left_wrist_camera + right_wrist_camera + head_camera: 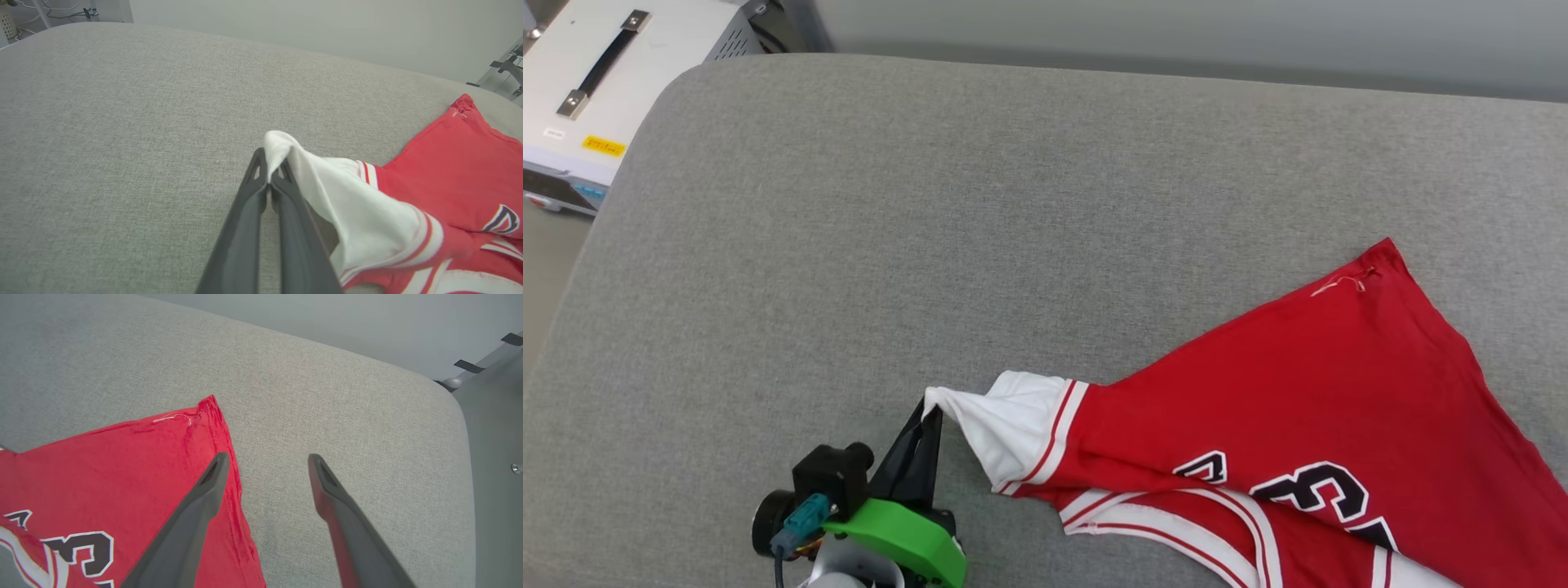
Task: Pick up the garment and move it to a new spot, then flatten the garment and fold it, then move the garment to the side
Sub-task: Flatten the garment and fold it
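Head view, left to right: a white equipment case (pixel 596 73) stood off the grey cushion (pixel 931 204) at ten o'clock; at seven o'clock my left gripper (pixel 927 420) was clamped on the tip of the white sleeve (pixel 1013 425), its fingers (pixel 245 220) pressed together with the cloth pinched between them; the garment (pixel 1298 384) lay on the cushion from five o'clock round to three, numerals up, bunched near the striped trim, its hem corner (pixel 1380 261) flat.

Right wrist view: my right gripper (pixel 265 461) hung with its fingers (pixel 192 514) spread wide and nothing between them, one above the red side edge, the other above bare cushion.

I judged the step in hand to be flattening; done well, the left would draw the sleeve toward nine o'clock, low and slow, so the bunched cloth opened without the thin knit slipping free; the right would best take the hem corner, at eleven o'clock in its own view, and pull against it.
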